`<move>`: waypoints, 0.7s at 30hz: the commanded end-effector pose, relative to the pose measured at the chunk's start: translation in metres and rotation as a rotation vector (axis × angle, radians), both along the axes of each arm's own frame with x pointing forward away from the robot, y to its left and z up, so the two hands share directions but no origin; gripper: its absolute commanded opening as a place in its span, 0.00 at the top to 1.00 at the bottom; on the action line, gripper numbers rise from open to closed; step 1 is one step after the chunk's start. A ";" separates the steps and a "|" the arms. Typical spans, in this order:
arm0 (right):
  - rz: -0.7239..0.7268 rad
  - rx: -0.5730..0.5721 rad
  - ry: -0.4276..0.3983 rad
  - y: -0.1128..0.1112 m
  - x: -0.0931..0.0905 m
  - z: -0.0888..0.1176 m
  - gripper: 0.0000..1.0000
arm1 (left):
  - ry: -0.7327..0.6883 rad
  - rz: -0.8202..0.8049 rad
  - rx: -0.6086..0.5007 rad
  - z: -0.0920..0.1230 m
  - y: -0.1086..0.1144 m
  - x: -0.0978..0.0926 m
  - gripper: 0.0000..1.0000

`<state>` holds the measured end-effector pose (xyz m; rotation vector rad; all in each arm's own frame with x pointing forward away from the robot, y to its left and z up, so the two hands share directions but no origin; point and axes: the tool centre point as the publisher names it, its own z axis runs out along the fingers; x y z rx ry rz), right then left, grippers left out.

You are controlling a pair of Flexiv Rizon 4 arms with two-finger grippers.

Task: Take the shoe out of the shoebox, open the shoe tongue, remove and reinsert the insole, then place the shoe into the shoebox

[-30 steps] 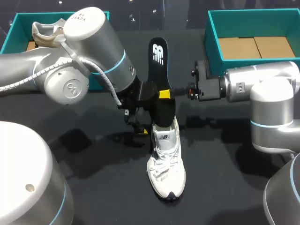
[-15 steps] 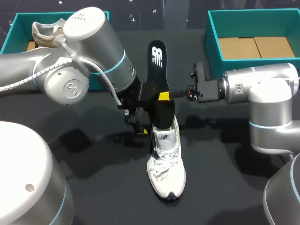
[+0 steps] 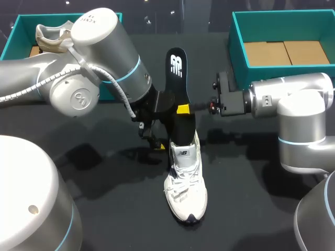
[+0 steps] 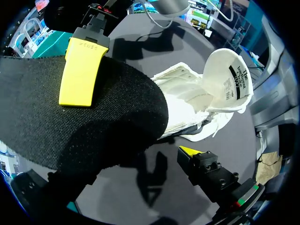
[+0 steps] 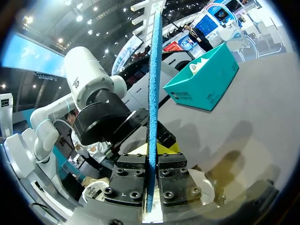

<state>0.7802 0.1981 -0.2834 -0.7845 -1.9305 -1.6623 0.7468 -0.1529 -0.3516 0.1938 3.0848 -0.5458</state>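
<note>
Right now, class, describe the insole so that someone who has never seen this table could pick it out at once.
In the middle of the black table lies a white shoe. Upright over its heel end is the insole, pinched by the right gripper. It is the only flat, black, sole-shaped piece, with a white logo near its top end.

Black table (image 3: 246, 209) (matte, dark)

A black table (image 3: 120, 209) fills the scene, its matte top dappled with soft grey shadows.
</note>
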 end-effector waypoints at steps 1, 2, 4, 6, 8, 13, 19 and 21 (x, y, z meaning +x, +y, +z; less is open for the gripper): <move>-0.001 -0.006 0.005 0.000 -0.001 -0.001 1.00 | -0.001 0.000 0.002 -0.001 -0.001 0.000 0.00; -0.002 -0.006 0.006 0.000 -0.001 -0.001 1.00 | -0.001 0.000 0.002 -0.001 -0.001 0.000 0.00; -0.004 -0.007 0.011 0.000 -0.002 -0.003 1.00 | -0.001 0.000 0.002 -0.001 -0.001 0.000 0.00; -0.005 -0.009 0.015 0.000 -0.003 -0.005 1.00 | -0.001 0.000 0.002 -0.001 -0.001 0.000 0.00; -0.007 -0.007 0.015 0.000 -0.004 -0.006 1.00 | -0.001 0.000 0.002 -0.001 -0.001 0.000 0.00; -0.009 -0.002 -0.004 0.000 -0.008 -0.009 1.00 | -0.001 0.000 0.002 -0.001 -0.001 0.000 0.00; -0.007 0.002 -0.004 0.001 -0.011 -0.013 1.00 | -0.001 0.000 0.002 -0.001 -0.001 0.000 0.00; -0.009 0.002 0.000 0.000 -0.012 -0.015 1.00 | -0.001 0.000 0.002 -0.001 -0.001 0.000 0.00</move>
